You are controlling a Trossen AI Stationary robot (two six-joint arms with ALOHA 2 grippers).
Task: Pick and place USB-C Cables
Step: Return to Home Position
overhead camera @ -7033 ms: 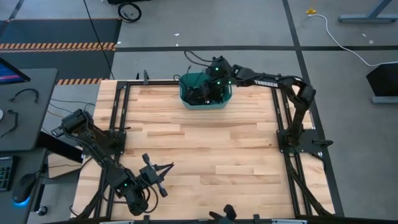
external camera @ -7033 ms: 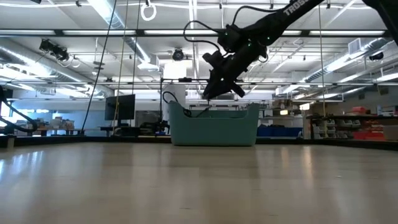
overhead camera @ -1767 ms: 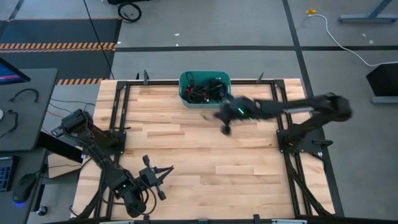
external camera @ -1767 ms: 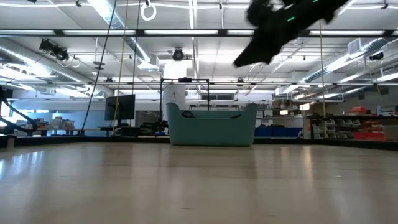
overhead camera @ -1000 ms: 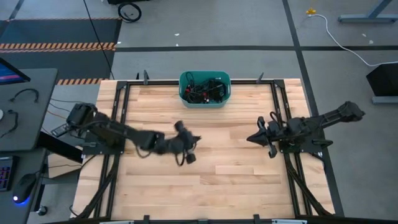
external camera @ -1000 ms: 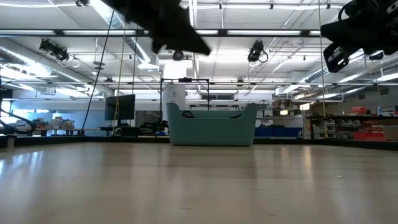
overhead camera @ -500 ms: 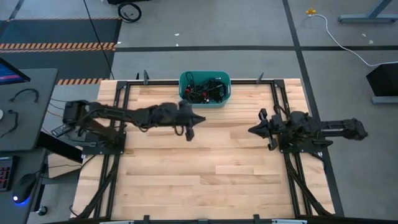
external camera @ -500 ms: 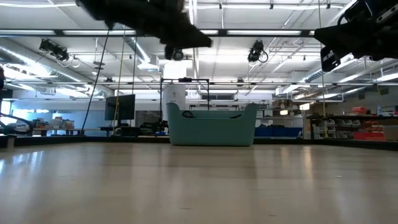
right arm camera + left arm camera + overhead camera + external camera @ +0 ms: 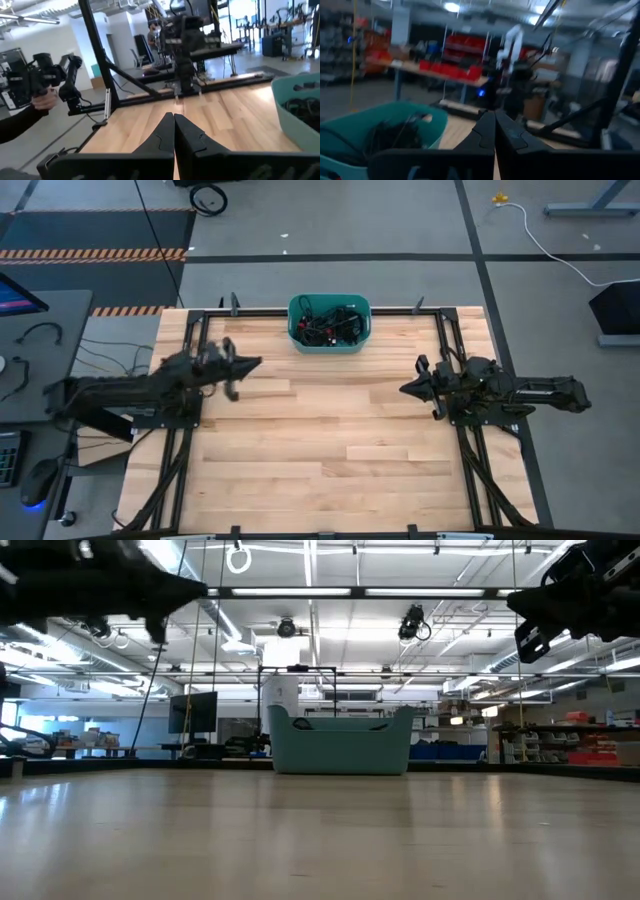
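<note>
The USB-C cables (image 9: 329, 327) are a tangle of thin black bundles lying inside a teal bin (image 9: 297, 338) at the table's far edge. They show dark in the bin in the left wrist view (image 9: 395, 136) and in the right wrist view (image 9: 301, 107). My left gripper (image 9: 254, 362) hovers above the table's left part, left of the bin, pointing right, shut and empty. My right gripper (image 9: 404, 389) hovers by the right edge, pointing left, also shut and empty. In the low view both hang high, the left gripper (image 9: 190, 588) and the right gripper (image 9: 520, 602).
Black frame rails (image 9: 452, 350) run along the table's left, right and far sides. The wooden table top (image 9: 330, 430) between the two arms carries no objects. In the right wrist view, beyond the table, a person's hand (image 9: 42, 100) holds a dark device.
My left gripper has swung from the near left corner to the table's middle, then back toward the left edge, staying high above the table. The right arm has moved from the bin back to the right edge. The cables have stayed in the bin.
</note>
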